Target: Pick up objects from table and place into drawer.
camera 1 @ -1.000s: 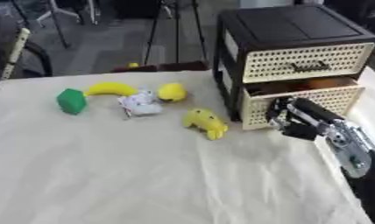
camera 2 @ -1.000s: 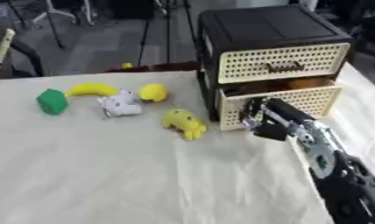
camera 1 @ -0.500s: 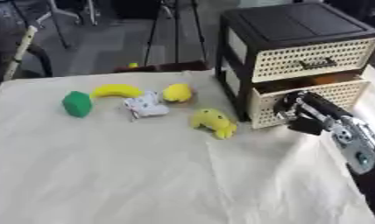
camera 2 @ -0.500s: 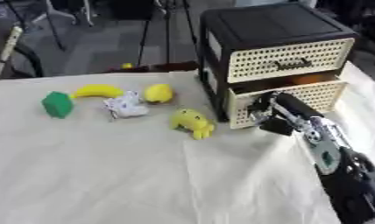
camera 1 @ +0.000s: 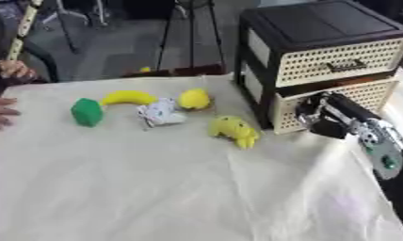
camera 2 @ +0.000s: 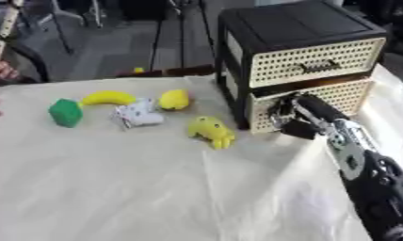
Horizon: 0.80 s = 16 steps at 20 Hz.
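In the left eye view, the right hand (camera 1: 324, 123) is seen curled at the lower drawer (camera 1: 353, 96) front; whether anything is clamped cannot be told. In the right eye view, the yellow toy (camera 2: 210, 131) lies to its left, untouched on the tabletop (camera 2: 155, 188). A slipped push could leave the drawer barely open.

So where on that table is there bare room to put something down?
The whole near half of the white cloth is bare, below the toys. It is crowded further back: green block, banana, lemon and yellow toy cluster together, and the right hand fills the space before the drawers.
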Each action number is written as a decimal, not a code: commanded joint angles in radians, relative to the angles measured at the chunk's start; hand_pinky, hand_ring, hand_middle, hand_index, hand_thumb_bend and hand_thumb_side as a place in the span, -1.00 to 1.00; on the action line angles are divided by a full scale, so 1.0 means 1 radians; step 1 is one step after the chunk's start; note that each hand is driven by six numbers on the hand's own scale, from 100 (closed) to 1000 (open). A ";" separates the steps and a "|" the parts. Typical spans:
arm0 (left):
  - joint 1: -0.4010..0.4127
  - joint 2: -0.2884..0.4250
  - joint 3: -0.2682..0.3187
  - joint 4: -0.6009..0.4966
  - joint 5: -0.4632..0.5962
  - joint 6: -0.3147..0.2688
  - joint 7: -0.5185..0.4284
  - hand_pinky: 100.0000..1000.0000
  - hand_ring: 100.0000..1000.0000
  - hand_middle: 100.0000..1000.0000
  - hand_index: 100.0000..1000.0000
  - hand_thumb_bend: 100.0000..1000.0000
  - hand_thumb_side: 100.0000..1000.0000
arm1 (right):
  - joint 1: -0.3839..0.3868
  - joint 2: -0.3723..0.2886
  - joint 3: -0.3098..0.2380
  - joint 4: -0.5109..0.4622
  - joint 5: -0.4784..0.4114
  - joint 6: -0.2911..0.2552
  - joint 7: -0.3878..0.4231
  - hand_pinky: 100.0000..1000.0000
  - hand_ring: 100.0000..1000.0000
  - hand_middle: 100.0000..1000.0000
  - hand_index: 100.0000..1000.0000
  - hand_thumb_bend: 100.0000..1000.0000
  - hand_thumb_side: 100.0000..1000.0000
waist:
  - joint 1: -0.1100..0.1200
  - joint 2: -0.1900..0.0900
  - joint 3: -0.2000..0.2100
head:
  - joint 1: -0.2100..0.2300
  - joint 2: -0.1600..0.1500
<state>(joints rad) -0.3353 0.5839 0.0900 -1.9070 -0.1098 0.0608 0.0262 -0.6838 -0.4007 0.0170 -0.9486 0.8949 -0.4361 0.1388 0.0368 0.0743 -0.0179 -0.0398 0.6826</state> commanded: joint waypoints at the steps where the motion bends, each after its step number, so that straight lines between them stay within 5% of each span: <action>1: -0.017 0.015 0.010 -0.016 0.006 -0.003 -0.003 0.02 -0.12 0.14 0.42 0.08 0.58 | -0.039 -0.027 -0.008 -0.002 0.006 -0.013 -0.006 -0.10 0.32 0.39 0.32 -1.00 0.75 | 0.000 -0.009 0.004 | -0.006 -0.010; 16: -0.022 0.007 0.006 -0.020 0.009 -0.006 -0.012 0.02 -0.12 0.14 0.42 0.08 0.59 | -0.081 0.006 -0.002 0.007 0.014 -0.037 -0.012 -0.10 0.32 0.38 0.31 -1.00 0.70 | 0.002 -0.004 0.025 | -0.015 -0.014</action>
<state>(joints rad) -0.3414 0.5717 0.0896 -1.9086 -0.1060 0.0561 0.0167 -0.7343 -0.3814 0.0186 -0.9187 0.9059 -0.4668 0.1297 0.0404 0.0813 0.0057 -0.0539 0.6750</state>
